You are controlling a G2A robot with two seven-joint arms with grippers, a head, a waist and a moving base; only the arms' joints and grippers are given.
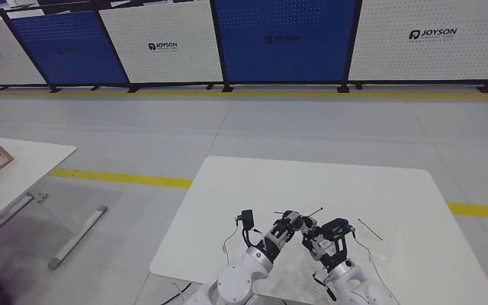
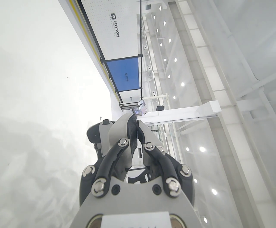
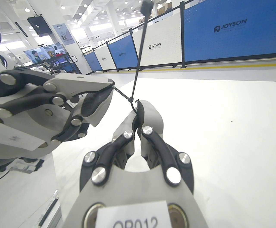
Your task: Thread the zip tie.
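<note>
Each set of fingers is pinching a different black zip tie, and I am holding them in the air over the white surface. Using the small black block where the ties meet as the landmark; it is hanging between my two sets of fingers, touching neither.

My left fingers are pressing together on a thin strand, just beside the block on one side. That strand is running taut and straight from the fingertips to the block.

My right fingers are squeezing shut on another short strand, just beside the block on the other side. This strand is curving from the block down into the pads.

One long strand is rising from the block, up and away from both sets of fingers, and is ending in a square black tip. Cannot tell whether the strands are passing through the block or only meeting at it.

One more thin black strip is lying flat on the surface, well apart from the block, on my right fingers' side.

Blue and white fence panels are standing far beyond the block, across the floor.
</note>
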